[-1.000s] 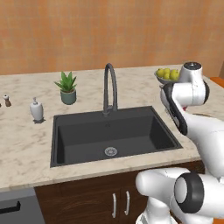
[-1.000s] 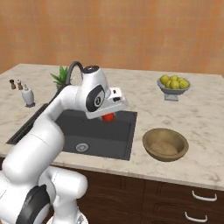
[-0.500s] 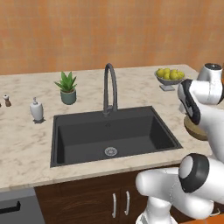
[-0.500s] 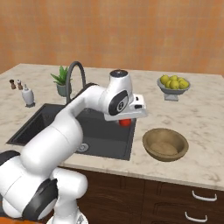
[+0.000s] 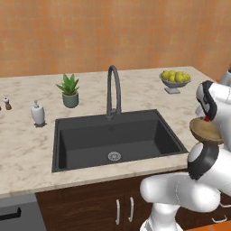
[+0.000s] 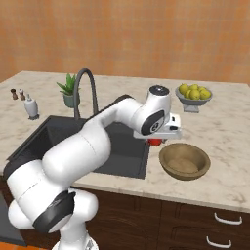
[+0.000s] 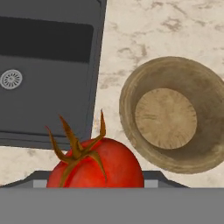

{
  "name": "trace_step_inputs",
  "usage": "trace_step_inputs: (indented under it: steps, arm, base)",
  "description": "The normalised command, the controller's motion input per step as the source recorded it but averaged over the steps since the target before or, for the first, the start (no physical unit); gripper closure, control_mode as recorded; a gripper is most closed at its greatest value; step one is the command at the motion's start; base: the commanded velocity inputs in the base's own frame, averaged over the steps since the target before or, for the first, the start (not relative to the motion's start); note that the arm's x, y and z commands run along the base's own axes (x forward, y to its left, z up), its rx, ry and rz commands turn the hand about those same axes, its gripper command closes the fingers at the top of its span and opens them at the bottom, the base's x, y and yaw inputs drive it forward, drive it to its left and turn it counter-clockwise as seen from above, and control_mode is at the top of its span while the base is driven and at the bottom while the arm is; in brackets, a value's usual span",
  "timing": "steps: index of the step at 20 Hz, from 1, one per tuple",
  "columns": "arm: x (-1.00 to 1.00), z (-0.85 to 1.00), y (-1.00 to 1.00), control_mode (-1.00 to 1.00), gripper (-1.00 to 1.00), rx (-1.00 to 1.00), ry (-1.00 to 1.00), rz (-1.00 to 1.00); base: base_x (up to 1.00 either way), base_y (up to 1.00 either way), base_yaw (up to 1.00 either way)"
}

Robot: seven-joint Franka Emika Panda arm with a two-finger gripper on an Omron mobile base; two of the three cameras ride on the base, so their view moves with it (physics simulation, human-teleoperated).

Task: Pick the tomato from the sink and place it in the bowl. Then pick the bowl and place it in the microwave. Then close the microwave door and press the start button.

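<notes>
My gripper is shut on the tomato, a small glossy red fruit with a brown stem. It hangs over the strip of counter between the sink's right rim and the bowl. The tan wooden bowl stands empty on the counter just right of the tomato; in the hand view the bowl lies up and to the right. The black sink with its silver drain holds nothing. In the left base view my arm hides part of the bowl. The tomato sits between my fingertips in the hand view.
A grey footed bowl of yellow fruit stands behind the wooden bowl. The dark arched tap rises at the sink's back edge. A potted plant, a soap bottle and small shakers stand left of it.
My arm has swung to the right with the tomato, from above the sink basin to its right rim, close beside the wooden bowl.
</notes>
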Motion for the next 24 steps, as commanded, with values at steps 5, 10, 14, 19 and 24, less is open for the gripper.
trace_step_inputs:
  steps: [5, 10, 14, 19, 24]
  arm:
    - [0.29, -0.19, -0.3, -1.0, 1.0, 0.05, 0.04, -0.03]
    - [0.34, -0.31, -0.29, -1.0, 1.0, 0.0, 0.02, -0.09]
    - [0.38, -0.41, -0.36, -1.0, 1.0, 0.0, 0.0, -0.07]
    - [0.16, -0.44, -0.33, -1.0, 1.0, 0.0, 0.0, -0.06]
    - [0.0, -0.46, -0.17, -1.0, 1.0, 0.0, 0.0, -0.06]
  base:
    - [0.0, 0.0, 0.0]
    - [0.0, 0.0, 0.0]
    - [0.0, 0.0, 0.0]
    - [0.0, 0.0, 0.0]
    - [0.0, 0.0, 0.0]
